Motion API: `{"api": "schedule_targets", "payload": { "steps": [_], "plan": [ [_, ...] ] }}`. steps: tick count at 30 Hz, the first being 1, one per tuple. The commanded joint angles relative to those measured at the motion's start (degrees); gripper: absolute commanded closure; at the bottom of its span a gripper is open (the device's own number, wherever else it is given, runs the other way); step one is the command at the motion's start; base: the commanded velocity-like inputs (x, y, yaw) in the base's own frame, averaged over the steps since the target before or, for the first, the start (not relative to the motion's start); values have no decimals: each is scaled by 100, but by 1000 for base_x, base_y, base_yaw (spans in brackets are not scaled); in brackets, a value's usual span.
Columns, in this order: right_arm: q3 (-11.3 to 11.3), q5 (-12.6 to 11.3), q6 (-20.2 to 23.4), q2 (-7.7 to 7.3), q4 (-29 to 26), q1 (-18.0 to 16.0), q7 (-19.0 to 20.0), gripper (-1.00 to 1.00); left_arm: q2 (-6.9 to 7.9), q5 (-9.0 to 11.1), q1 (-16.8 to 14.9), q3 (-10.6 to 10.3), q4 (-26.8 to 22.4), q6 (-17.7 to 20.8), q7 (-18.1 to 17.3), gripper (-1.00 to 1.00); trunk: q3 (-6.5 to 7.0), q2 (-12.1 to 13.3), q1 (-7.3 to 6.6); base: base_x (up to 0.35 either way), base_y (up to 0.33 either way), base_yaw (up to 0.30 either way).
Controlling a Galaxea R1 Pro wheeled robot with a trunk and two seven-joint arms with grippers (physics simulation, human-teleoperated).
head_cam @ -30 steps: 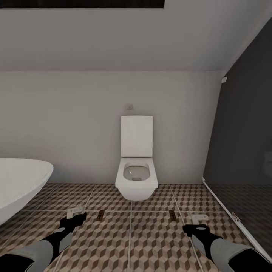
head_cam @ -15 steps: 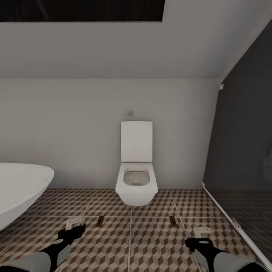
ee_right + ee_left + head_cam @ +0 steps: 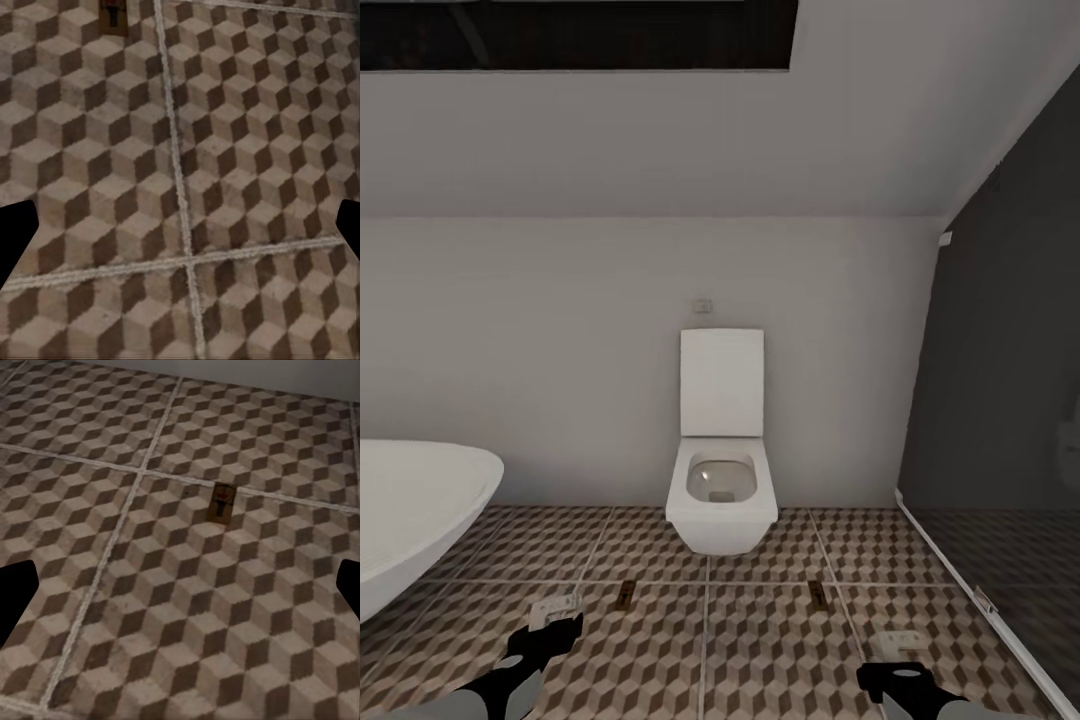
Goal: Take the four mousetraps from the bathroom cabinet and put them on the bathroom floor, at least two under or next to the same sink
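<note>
Two mousetraps lying on the tiles ahead of both empty grippers

The bathroom floor (image 3: 760, 650) is spreading out before the white toilet (image 3: 721, 470), with the bathtub (image 3: 410, 520) sitting off to the left. One mousetrap (image 3: 626, 594) is lying ahead of the left gripper (image 3: 545, 640) and slightly inward of it; the other mousetrap (image 3: 818, 594) is lying ahead of the right gripper (image 3: 895, 680), also inward, each arm being the nearer one to its own trap. Both boards are pointing their long axis away toward the toilet wall. Both grippers are standing spread wide, gripping nothing. No sink or cabinet is appearing here, so judging placement near the sink is not possible.
</note>
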Motion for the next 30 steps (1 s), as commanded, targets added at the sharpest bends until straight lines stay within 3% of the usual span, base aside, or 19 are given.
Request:
{"api": "schedule_targets", "payload": {
  "steps": [1, 15, 30],
  "plan": [
    [48, -46, -9, 1, 11, 13, -5, -100, 0, 31, 13, -49, 1, -13, 18, -100, 12, 39, -24, 0, 0, 0],
    [51, -54, -4, -1, 11, 220, -5, -100, 0, 109, 239, -46, 1, -7, 17, -100, 264, 600, -331, 0, 0, 0],
    [54, -55, -12, 11, 11, 685, -5, -100, 19, 306, 690, -45, 1, -18, 6, -100, 533, 1202, -661, 0, 0, 0]
  ]
}}
